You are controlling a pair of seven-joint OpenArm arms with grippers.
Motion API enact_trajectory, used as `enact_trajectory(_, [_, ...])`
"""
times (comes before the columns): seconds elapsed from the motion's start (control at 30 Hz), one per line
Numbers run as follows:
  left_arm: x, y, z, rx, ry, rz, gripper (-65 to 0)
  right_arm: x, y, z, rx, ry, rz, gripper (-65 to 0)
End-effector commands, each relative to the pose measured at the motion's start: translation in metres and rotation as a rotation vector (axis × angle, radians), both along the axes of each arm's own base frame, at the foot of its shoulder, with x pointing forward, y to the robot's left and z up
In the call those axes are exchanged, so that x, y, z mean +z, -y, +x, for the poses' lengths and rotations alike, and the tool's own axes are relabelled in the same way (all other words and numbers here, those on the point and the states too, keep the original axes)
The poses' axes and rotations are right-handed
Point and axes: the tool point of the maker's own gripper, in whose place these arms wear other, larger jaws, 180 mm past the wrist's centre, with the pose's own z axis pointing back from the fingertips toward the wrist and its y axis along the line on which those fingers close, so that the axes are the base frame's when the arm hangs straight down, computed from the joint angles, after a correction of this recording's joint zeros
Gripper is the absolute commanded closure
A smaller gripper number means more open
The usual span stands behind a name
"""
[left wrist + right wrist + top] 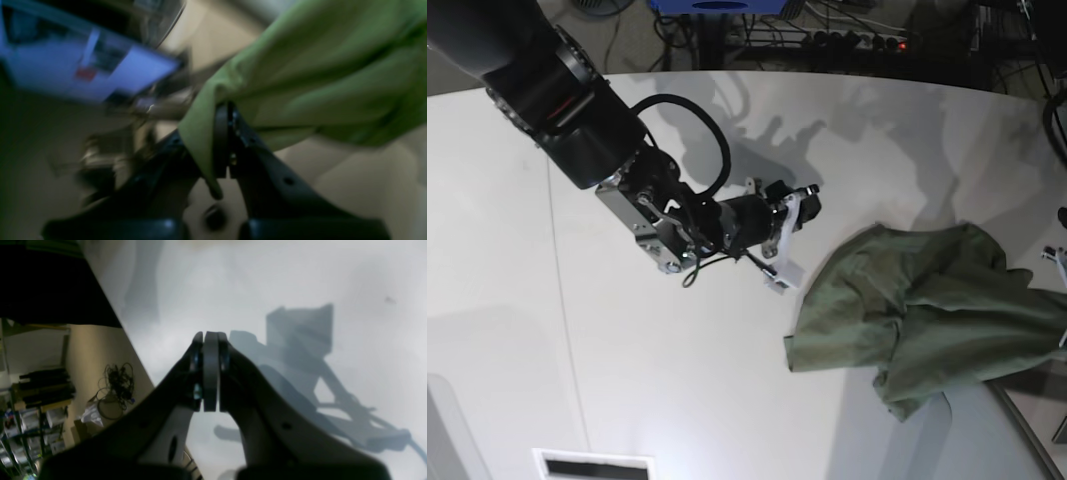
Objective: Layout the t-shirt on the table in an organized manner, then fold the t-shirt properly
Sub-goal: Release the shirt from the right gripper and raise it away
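The olive-green t-shirt (pixel 907 310) lies crumpled on the right side of the white table (pixel 677 400), and one part of it is drawn toward the right edge of the base view. In the left wrist view my left gripper (pixel 228 115) is shut on a fold of the t-shirt (pixel 317 66), which stretches up and to the right from the jaws. My right gripper (pixel 210 338) is shut with nothing in it above bare table (pixel 300 273). In the base view it (pixel 785 262) hangs just left of the shirt, apart from it.
Cables and a power strip (pixel 857 40) lie beyond the table's curved far edge. A grey panel (pixel 1027 420) sits at the bottom left, beside a vent slot (pixel 592 465). The right wrist view shows a cable tangle (pixel 113 390) on the floor beside the table edge.
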Motion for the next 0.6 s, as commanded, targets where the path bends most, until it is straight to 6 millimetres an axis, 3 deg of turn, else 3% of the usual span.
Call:
enact_trajectory(0.0, [0.015,0.0,0.003,-0.025,0.045,0.057,0.0,0.022,-0.011,0.012,-0.003,0.045,0.064,0.0])
enact_trajectory(0.13, [0.004,-0.016,-0.007,0.008,-0.008,0.2,0.0,0.029,-0.01,0.002,0.035,0.057,0.069,0.0])
enact_trajectory(0.37, [0.017,-0.074,-0.033,0.186,0.002,0.224,0.0,0.041,0.006,-0.008,0.068,0.106,0.073,0.0])
enact_trajectory(0.47, [0.001,-0.092,-0.05,0.235,-0.051,0.211,0.0,0.043,0.012,-0.009,0.069,0.121,0.074,0.0])
enact_trajectory(0.57, [-0.012,-0.093,-0.058,0.233,-0.096,0.211,0.0,0.043,0.016,-0.009,0.07,0.129,0.069,0.0])
